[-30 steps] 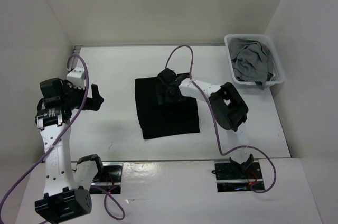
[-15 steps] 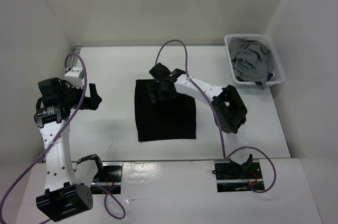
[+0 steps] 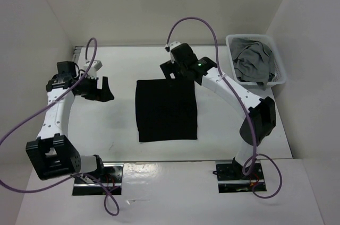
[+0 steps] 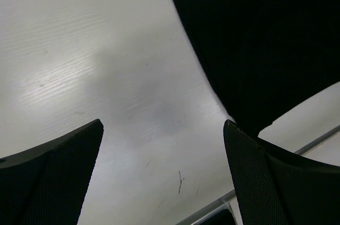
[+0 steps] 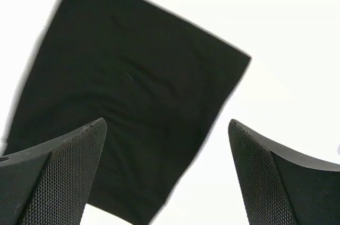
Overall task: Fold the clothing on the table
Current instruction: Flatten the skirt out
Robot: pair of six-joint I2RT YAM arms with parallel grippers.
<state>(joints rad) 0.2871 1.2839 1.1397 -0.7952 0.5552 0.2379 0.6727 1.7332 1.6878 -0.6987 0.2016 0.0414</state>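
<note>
The white table (image 3: 106,129) fills the middle of the frame. The black clothing (image 3: 166,111) lies flat at its centre as a neat rectangle. At upper right a white basket (image 3: 232,42) holds a grey garment (image 3: 252,60), well apart from the clothing. The right claw (image 3: 169,72) hangs over the clothing's far edge, fingers spread wide and holding nothing. The left claw (image 3: 108,89) is just left of the clothing over bare table, also spread wide and empty. Purple cables (image 3: 183,23) loop above both arms.
</note>
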